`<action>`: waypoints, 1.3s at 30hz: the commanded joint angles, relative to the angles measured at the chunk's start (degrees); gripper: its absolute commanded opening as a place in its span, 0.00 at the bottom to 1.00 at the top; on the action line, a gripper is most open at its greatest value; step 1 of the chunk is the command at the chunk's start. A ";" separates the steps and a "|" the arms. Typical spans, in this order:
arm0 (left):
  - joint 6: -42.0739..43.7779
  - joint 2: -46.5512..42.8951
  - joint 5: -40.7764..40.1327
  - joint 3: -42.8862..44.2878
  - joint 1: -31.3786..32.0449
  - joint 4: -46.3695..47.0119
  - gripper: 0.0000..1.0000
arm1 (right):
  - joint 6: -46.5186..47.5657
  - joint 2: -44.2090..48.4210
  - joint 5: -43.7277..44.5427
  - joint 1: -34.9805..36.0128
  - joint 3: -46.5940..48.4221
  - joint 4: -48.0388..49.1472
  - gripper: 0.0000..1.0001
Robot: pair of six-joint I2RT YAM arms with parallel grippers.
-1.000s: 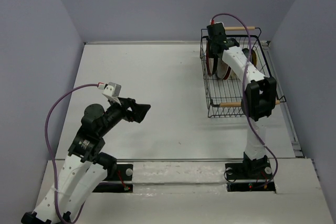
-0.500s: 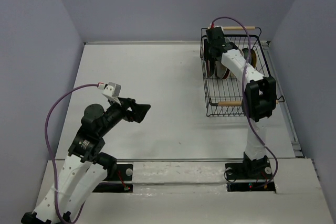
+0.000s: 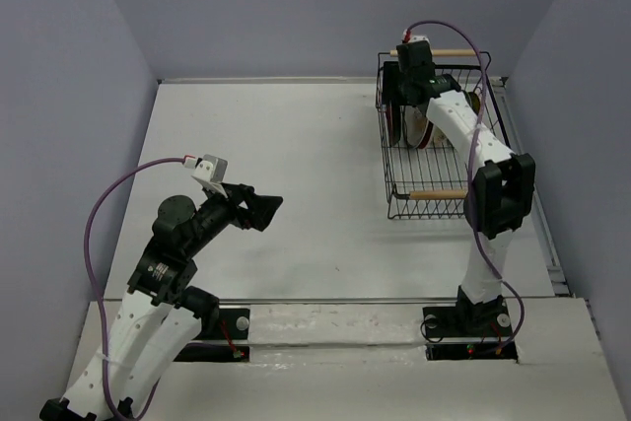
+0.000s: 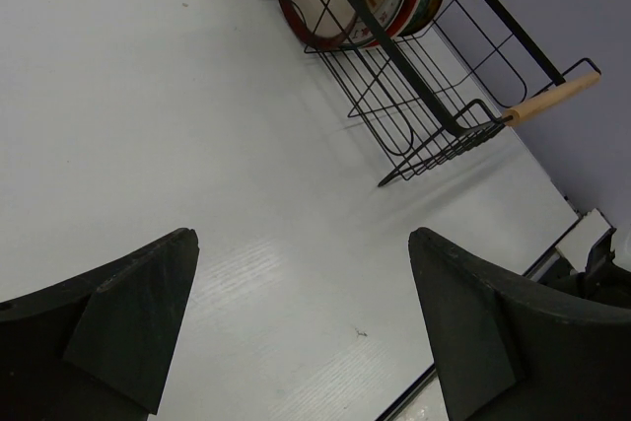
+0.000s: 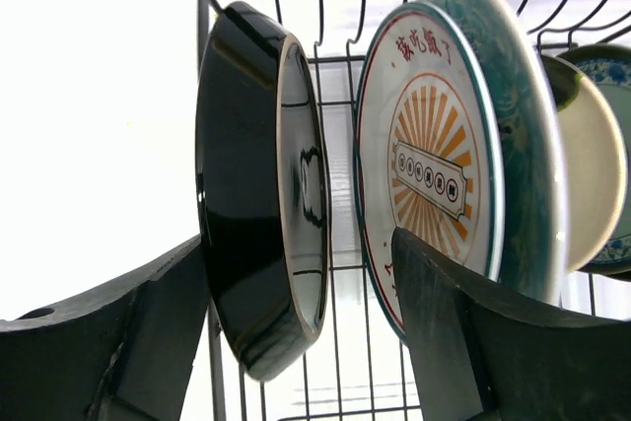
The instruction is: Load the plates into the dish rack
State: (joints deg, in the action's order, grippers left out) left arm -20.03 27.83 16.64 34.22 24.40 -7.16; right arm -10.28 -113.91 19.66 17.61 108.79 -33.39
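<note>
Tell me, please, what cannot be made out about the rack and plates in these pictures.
- Top view: the right arm crosses the dish rack and hides most of the plates, so they cannot be counted.
- Right wrist view: the nearest plate is backlit and nearly edge-on, its pattern unreadable; the blue plate is cut by the right edge.
- Left wrist view: the top edge cuts off the rack's far end.

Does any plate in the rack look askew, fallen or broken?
Nothing stands out. The plates stand on edge, side by side, in the dish rack, none fallen or visibly chipped. The right gripper is open around the dark-backed end plate.
</note>
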 commanded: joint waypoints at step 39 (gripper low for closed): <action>1.22 -4.89 -0.74 10.70 0.21 4.43 0.99 | -17.05 79.97 -26.25 0.76 -49.38 24.42 1.00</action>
State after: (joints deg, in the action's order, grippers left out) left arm -20.45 23.90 15.99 43.48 24.40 -5.21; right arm -26.06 -37.19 -10.48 18.09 61.58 -11.88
